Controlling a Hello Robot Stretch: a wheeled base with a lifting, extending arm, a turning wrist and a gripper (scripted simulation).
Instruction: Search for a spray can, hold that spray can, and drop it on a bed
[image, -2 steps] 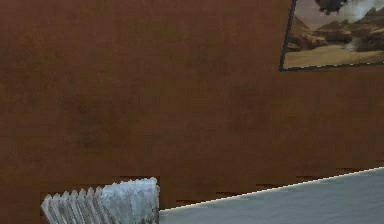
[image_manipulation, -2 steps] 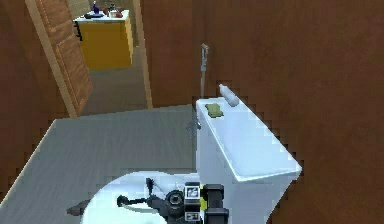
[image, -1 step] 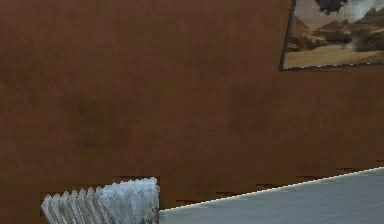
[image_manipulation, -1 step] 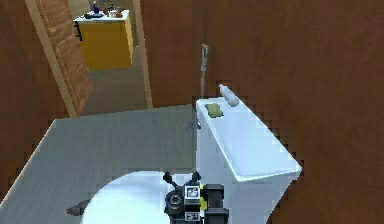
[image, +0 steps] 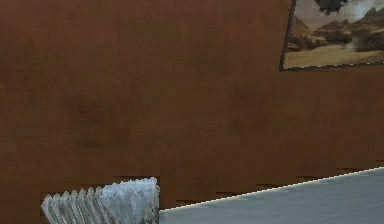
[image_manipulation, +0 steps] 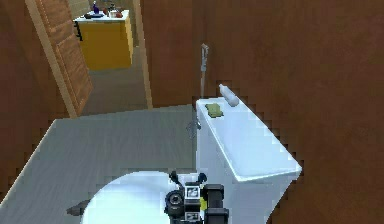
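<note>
Standing by the toilet, I see the end effector (image_manipulation: 178, 203) at the bottom middle of the arm side view, set against the white toilet bowl (image_manipulation: 125, 195). With the bowl behind it, I cannot tell whether it grasps anything.

Just beyond, the tank (image_manipulation: 245, 150) carries a yellowish pad (image_manipulation: 212, 110). Close by it, at the tank's far end, a small pale cylinder (image_manipulation: 228, 95) lies on its side. That cylinder may be the spray can, though I cannot say so for sure. If it is, I judge it light, stiff and thin-walled, smooth enough to slip and ready to roll. The hold should go across the middle of the body, clear of the nozzle.

Farther off, upper left, a doorway opens on a yellow cabinet (image_manipulation: 105, 42) with small things on top.

In the forward view, a ribbed grey thing (image: 105, 203) sits bottom left under a brown wall (image: 150, 90), and a painting (image: 335, 32) hangs upper right.
</note>
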